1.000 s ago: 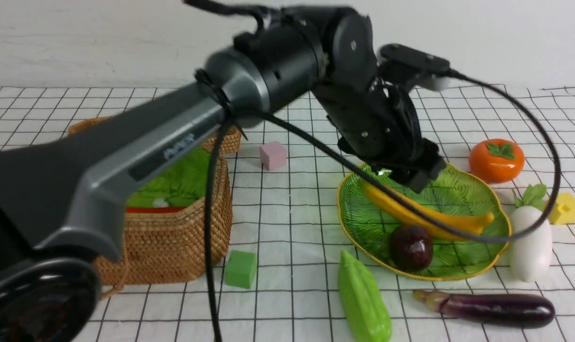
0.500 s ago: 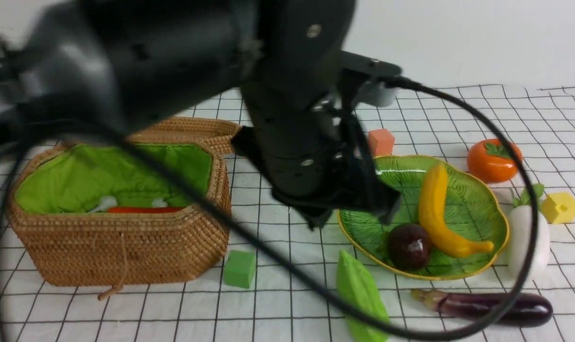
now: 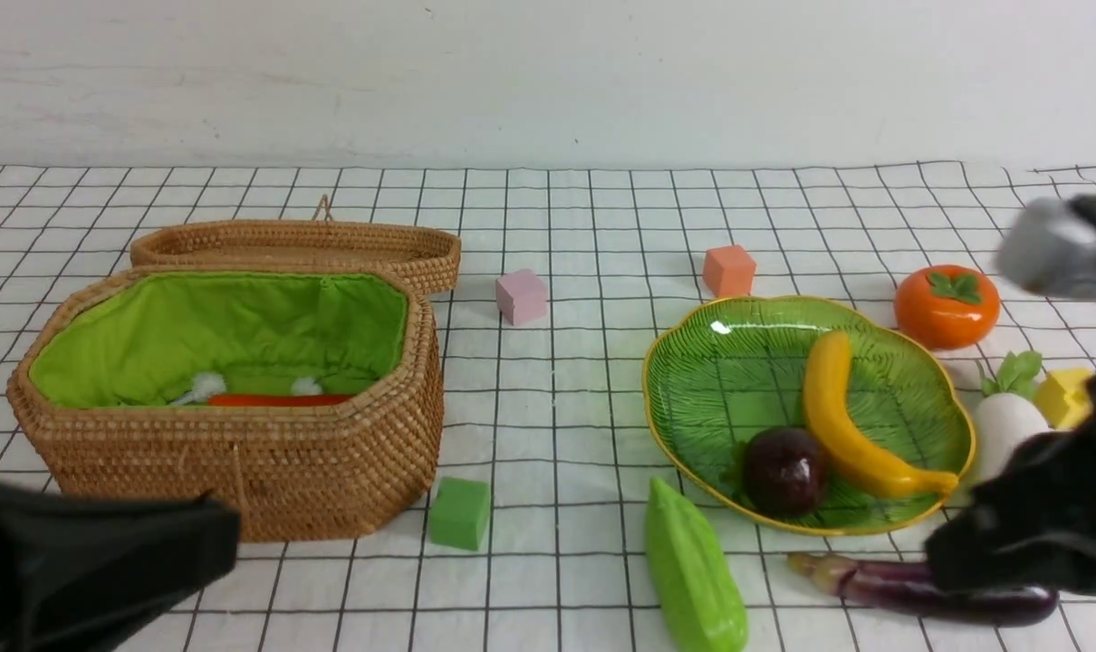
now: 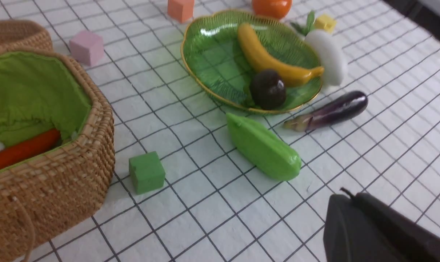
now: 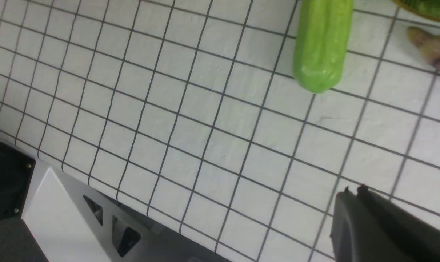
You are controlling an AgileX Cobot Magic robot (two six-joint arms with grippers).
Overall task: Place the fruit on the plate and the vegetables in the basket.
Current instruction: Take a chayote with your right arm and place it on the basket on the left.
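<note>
The left claw [image 4: 351,203] was closed and empty, moving high over the near left edge of the table [image 3: 557,407]. The basket [image 3: 240,471] stood open at the left, with the carrot [image 3: 276,399] lying on its green lining. The gourd [image 3: 693,570] lay on the table just in front of the plate [image 3: 720,380]. The plate carried the banana [image 3: 842,426] and the mangosteen [image 3: 783,471], touching each other. The eggplant [image 3: 874,580] lay on the table in front of the plate's right half. The persimmon [image 3: 946,306] sat behind the plate's right edge, and the radish [image 3: 1001,426] lay against that edge. The right arm [image 3: 1037,516] hung over the eggplant's far end. The right claw [image 5: 354,196] was closed and empty.

Assessment: the task was partly complete. One fruit and three vegetables remained on the table. The step in hand appeared to be a changeover between arms, with nothing gripped. The next move called for opening a claw before descending on an item; the eggplant lay nearest the right arm.

No brand, label or writing was readable.
</note>
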